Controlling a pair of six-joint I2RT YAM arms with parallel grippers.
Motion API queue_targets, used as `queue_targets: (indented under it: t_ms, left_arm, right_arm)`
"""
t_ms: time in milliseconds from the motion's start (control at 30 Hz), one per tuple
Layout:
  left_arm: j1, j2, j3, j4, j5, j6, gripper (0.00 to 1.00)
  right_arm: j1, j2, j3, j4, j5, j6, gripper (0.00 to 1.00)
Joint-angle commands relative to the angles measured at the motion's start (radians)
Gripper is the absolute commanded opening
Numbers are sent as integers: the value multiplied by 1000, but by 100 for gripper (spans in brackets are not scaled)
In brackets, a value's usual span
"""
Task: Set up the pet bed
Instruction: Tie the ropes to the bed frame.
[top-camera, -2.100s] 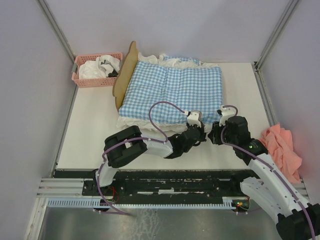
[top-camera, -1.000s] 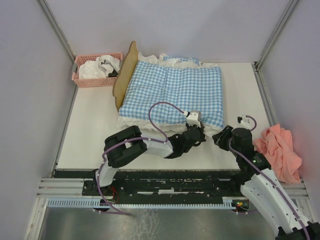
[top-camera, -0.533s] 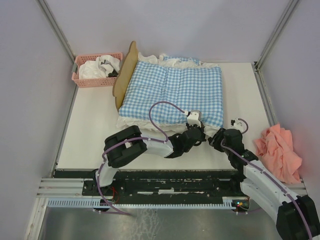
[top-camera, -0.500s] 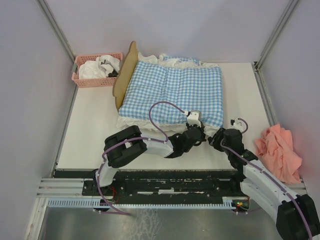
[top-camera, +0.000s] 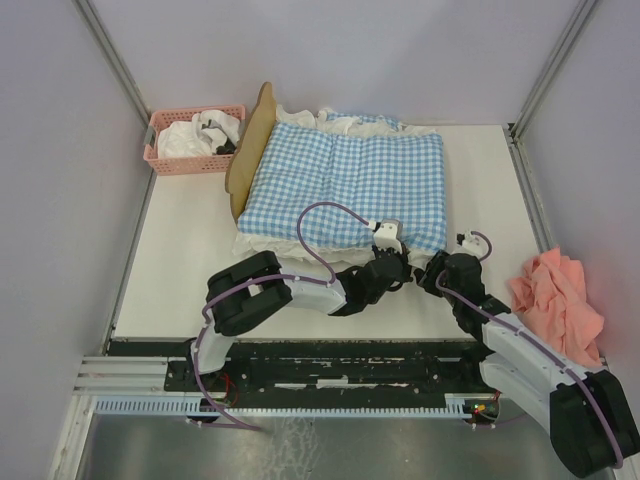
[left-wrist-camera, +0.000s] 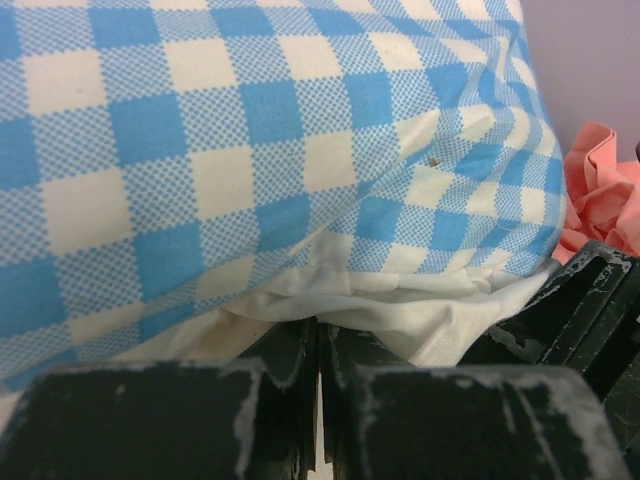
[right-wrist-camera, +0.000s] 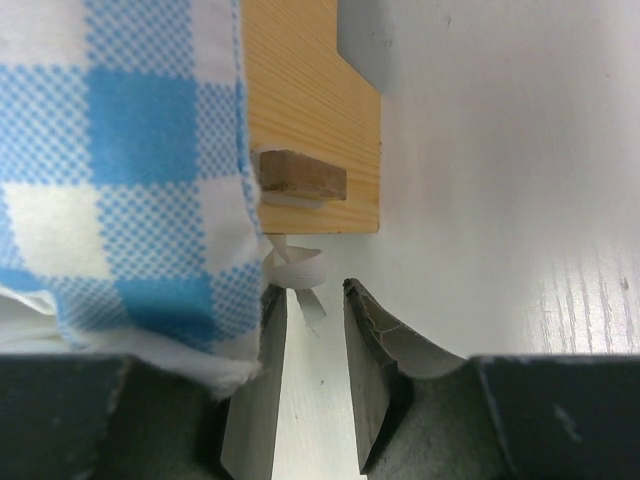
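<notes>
Top view. The pet bed (top-camera: 250, 150) sits mid-counter toward 12 o'clock, with its headboard at the 9 o'clock end. It is almost wholly covered by the gingham bedding (top-camera: 350, 185). The pink basket (top-camera: 160, 160) is at 10 o'clock, right beside the headboard, and the pink cloth (top-camera: 560, 300) is at 4 o'clock, lying well apart from the bed on the counter (top-camera: 190, 260).

Both arms work at the bed's 5 o'clock corner. The left gripper (left-wrist-camera: 318, 330) is fully shut. The white ruffle (left-wrist-camera: 400, 310) lies against its tips, but whether a fold is pinched cannot be told. The right gripper (right-wrist-camera: 308, 295) is partly open and has hold of nothing. A loose white strip (right-wrist-camera: 298, 270) hangs at the mouth of its jaws, just below the bare wooden corner of the frame (right-wrist-camera: 310, 110).

The step is probably dressing this corner of the bedding. To do it well:
- The right gripper should take only fabric and stay off the wood.
- It should close on the strip or ruffle edge, low on the cloth.
- The left gripper should hold steady as an anchor.
- The draw should be gentle, because the light frame may slide on the counter.

Against two seconds ago, the right arm has dropped from a raised pose. Its forearm now lies low toward 5 o'clock, and its gripper is back at the same corner after a brief retreat. The left arm, bedding and bed have not shifted.
</notes>
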Motion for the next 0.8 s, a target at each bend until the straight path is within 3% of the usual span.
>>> queue_targets:
  t_ms: [0,300,467,567,767]
  left_arm:
    - [-3,-50,26,15,-30,-25,3]
    - [-3,-38,37,14,-24,-28,3]
    - [-4,-39,43,7,-24,-26,3]
    - [-4,-40,42,7,-28,-23,3]
    - [-3,-71,11,-8,-47,19,3]
  right_arm:
    - [2,7,27,59,15,-16,36]
    - [2,15,22,74,18,-27,35]
    - [2,13,34,55,16,-31,23]
    - [2,3,40,10,35,-20,3]
    - [2,-47,65,-110,168,11,2]
